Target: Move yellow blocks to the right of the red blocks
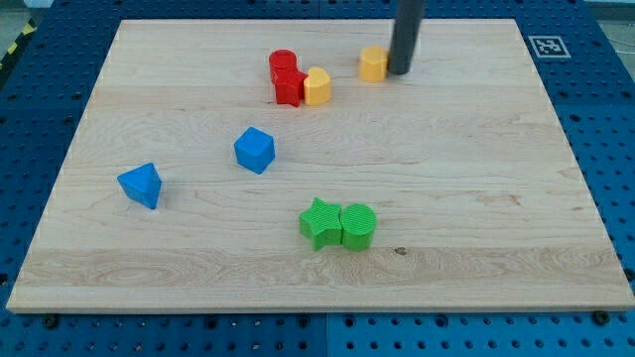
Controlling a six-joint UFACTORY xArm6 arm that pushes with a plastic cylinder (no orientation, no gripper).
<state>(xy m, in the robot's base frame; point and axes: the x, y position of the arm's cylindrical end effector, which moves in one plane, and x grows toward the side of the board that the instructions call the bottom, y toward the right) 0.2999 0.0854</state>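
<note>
Blue pegboard surrounds a pale wooden board (476,198) that fills most of the view, with eight small blocks scattered on it. Toward twelve o'clock on the board sits the task's cluster: two red blocks, a red cylinder (283,63) at the back and a blockier red piece (289,88) touching it in front. One yellow block (317,86) presses against that front red piece at its three o'clock side, which is already where the task wants it. A second yellow block (373,63) lies farther out at three o'clock from the reds, apart from the first yellow, so by my reading both yellows now lie to the right of the reds and the job looks nearly or fully done. My tip (400,71) stands touching or just beside this second yellow block, at its three o'clock; that side suits nudging it back toward the reds rather than farther away. This arm carries no jaws at all, only a dark rod, so nothing is gripped. Away from the task, a blue cube-like block (254,150) sits near the board's centre, a blue wedge-like block (140,185) at about eight o'clock, and a green star (319,222) touches a green cylinder (358,225) near six o'clock. Counted: two red, two yellow, two blue, two green
</note>
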